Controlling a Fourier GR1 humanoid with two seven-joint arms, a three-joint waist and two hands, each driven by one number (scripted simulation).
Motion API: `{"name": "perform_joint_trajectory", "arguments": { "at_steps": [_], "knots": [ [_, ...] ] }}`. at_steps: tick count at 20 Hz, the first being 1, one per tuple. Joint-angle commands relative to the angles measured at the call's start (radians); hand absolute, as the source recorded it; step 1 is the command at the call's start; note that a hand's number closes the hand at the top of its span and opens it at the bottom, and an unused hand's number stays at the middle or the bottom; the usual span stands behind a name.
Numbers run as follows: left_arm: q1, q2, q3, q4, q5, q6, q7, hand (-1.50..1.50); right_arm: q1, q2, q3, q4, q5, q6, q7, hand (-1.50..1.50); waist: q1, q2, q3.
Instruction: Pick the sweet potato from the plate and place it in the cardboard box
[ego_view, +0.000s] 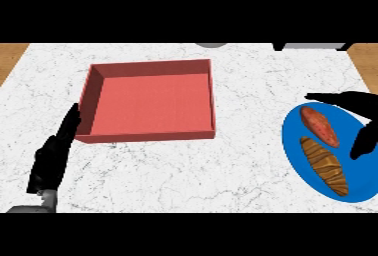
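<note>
A reddish sweet potato (320, 126) lies on the upper part of a blue plate (295, 150) at the right edge of the counter. A brown striped pastry (325, 165) lies below it on the same plate. My right hand (360, 107) hovers over the plate's right side, fingers spread and open, thumb pointing down near the potato without holding it. The red open box (151, 100) sits at centre left, with nothing inside. My left hand (53, 152) stands open beside the box's lower left corner, fingers straight.
White marble counter (184, 175) with wooden floor showing at the top corners. Grey and dark objects (310, 46) peek in at the top edge.
</note>
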Motion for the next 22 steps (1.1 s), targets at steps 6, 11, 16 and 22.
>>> {"name": "perform_joint_trajectory", "arguments": {
  "at_steps": [6,11,16,22],
  "knots": [
    [0.027,-0.016,0.051,0.05,-0.007,-0.058,-0.035,0.0,0.016,0.065,-0.043,0.025,0.071,-0.024,-0.013,-1.5,0.001,0.003,-0.002],
    [0.03,-0.022,0.066,0.019,-0.023,-0.081,-0.015,0.0,0.002,0.059,-0.072,0.079,0.11,-0.033,-0.063,-1.5,0.002,0.002,-0.002],
    [0.043,-0.093,0.025,-0.008,-0.074,-0.041,-0.014,0.0,0.011,0.102,-0.068,0.073,0.157,-0.059,-0.028,-1.5,0.001,0.002,-0.002],
    [0.032,-0.093,0.056,-0.006,-0.081,-0.066,-0.003,0.0,0.022,0.13,-0.081,0.095,0.186,-0.028,-0.044,1.5,0.0,0.002,-0.002]
  ]
}}
